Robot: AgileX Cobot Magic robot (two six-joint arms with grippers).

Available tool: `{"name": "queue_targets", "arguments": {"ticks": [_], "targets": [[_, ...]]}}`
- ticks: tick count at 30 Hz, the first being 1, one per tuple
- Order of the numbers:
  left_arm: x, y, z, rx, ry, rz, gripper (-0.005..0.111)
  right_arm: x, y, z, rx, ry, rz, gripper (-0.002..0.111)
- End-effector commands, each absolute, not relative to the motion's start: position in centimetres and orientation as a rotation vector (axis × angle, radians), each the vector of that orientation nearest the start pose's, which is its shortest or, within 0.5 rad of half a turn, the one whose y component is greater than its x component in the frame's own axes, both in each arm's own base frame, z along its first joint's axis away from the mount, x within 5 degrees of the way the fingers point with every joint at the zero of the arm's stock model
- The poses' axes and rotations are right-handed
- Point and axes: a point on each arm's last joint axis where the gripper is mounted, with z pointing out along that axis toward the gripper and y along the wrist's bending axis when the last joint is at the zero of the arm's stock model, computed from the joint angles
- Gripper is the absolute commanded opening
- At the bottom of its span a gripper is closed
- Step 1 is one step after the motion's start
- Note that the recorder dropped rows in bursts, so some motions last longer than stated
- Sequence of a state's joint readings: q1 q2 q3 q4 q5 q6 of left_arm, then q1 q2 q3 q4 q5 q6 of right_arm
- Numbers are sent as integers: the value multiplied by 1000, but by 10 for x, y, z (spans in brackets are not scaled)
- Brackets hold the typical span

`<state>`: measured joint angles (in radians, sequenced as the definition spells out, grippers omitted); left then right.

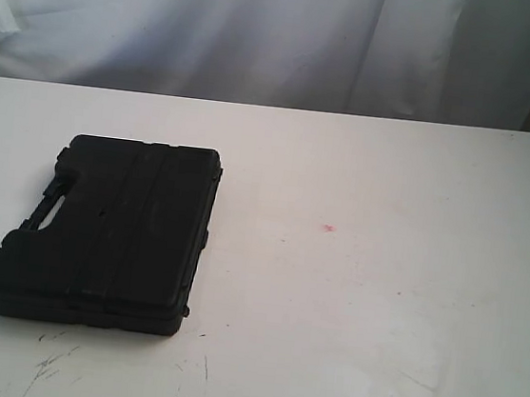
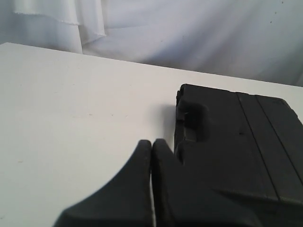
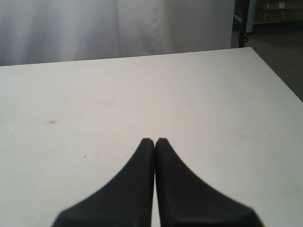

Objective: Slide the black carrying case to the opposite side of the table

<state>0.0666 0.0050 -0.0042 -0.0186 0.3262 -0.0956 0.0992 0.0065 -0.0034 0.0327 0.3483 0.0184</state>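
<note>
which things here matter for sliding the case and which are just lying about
For the job: black carrying case, table, left gripper (shut, case in its view).
Just there: white curtain, red spot, scratch marks, right gripper (shut, no case in its view).

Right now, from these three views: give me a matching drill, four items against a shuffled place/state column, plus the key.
Column A
1. black carrying case
2. red spot
3. left gripper
4. right gripper

Column B
a. shut, over bare tabletop, no case in its wrist view
b. shut, held well above the table, case in its wrist view
c. lying flat on the left part of the table in the exterior view
d. tiny mark on the tabletop, right of the case in the exterior view

Pairs: 1-c, 2-d, 3-b, 4-a
</note>
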Motion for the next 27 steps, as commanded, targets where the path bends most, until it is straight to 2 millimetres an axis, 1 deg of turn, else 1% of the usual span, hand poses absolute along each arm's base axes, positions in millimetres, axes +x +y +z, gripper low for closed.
{"name": "queue_targets", "arguments": {"ticks": [1, 27], "targets": [[53, 3, 182, -161, 1819, -39, 0, 53, 6, 182, -60, 1829, 96, 0], [53, 3, 182, -152, 1825, -32, 0, 53, 6, 182, -60, 1829, 96, 0]]}}
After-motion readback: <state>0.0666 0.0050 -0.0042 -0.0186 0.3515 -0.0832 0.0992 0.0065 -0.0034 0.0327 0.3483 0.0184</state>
